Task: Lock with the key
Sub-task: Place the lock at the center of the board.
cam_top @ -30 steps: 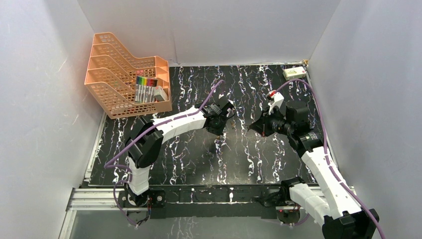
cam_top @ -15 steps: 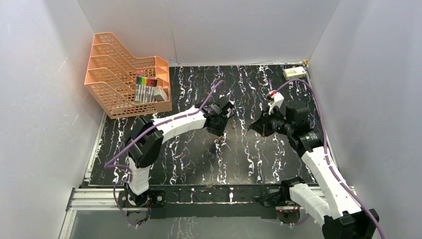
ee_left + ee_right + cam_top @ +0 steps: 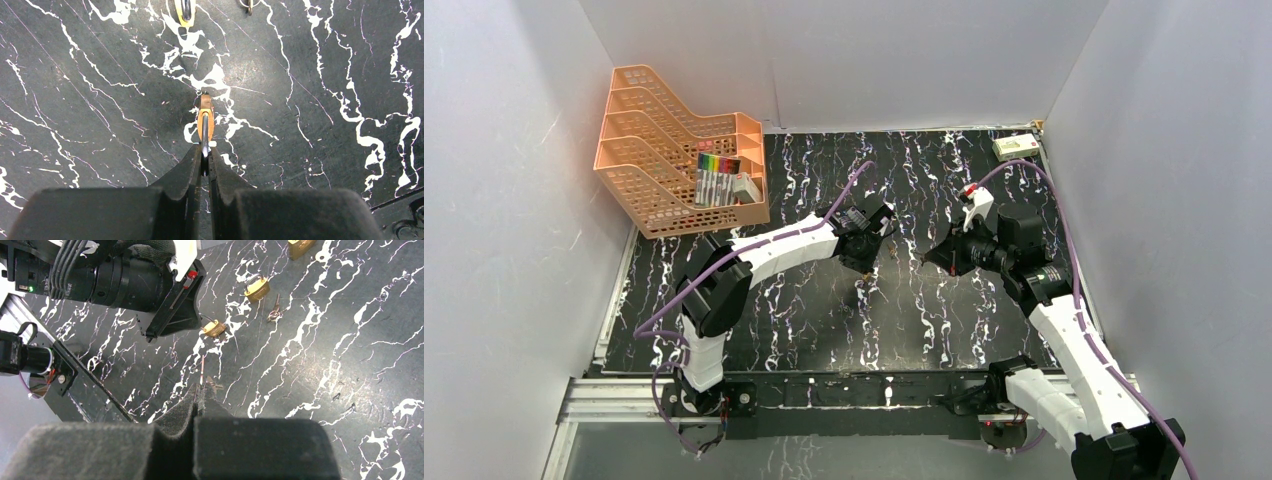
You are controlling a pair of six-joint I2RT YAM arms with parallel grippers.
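As the left hand (image 3: 204, 158) pinches it, the padlock (image 3: 205, 119) shows brass; edge-on.

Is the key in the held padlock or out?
Out. The key, pinched in the right gripper, ends clear of the padlock that the left gripper holds.

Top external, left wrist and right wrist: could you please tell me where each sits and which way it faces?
Top external: above, behind the bases, looking down on the table; left arm and right arm show.
Left wrist: on the left arm, looking down past its shut jaws clamping a padlock.
Right wrist: on the right arm, facing the left arm past its shut jaws pinching a thin key.
Shared: both wrist views show that padlock.
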